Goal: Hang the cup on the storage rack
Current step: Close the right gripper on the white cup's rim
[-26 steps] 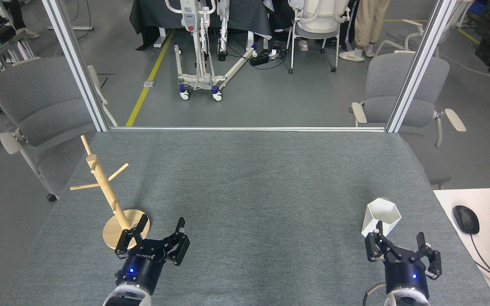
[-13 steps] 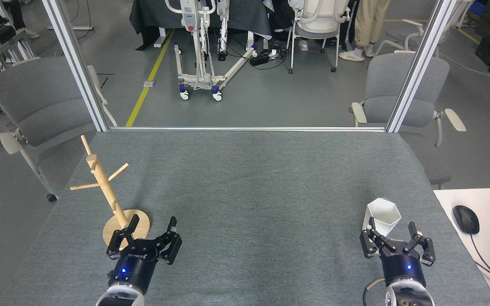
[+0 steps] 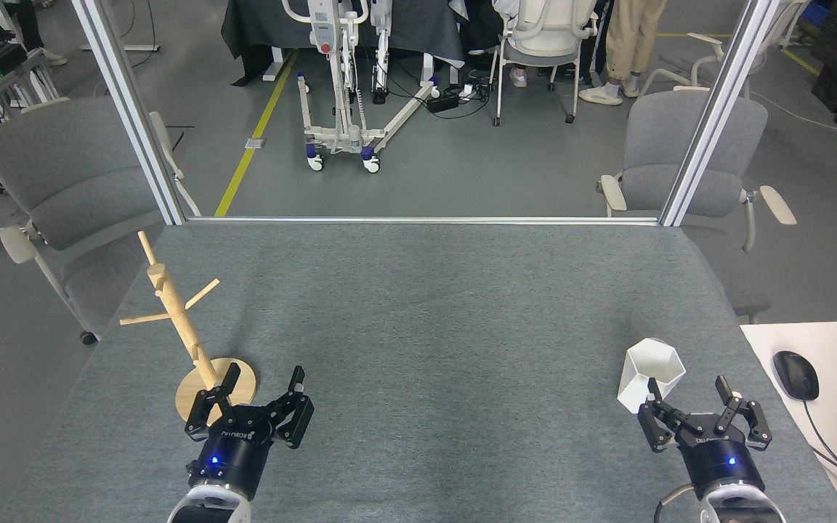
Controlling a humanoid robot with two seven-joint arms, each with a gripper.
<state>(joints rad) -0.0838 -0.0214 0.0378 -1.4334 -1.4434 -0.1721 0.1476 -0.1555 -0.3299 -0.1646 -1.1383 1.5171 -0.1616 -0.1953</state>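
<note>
one cup (image 3: 652, 370) and one storage rack (image 3: 184, 333) are on the worktop (image 3: 433, 334), with two hands low in the view. the left hand (image 3: 259, 398) has its fingers spread and holds nothing; the rack's round base lies just beyond and to the left of it, one finger overlapping the disc's near edge, and the slanted pole with three thin pegs visible leans away up and to the left. the right hand (image 3: 691, 399) is also spread and empty; the white faceted cup stands just ahead of its left finger, open hexagonal rim up, whether touching i cannot tell. cup and rack are well apart, each beside its own hand.

the worktop is covered in grey felt-like cloth, framed by two aluminium posts (image 3: 128, 109). two grey chairs (image 3: 687, 156) stand past its far corners. to the right of the right hand, a white desk carries one black mouse (image 3: 796, 375). beyond is a grey floor with a yellow line (image 3: 255, 131).
</note>
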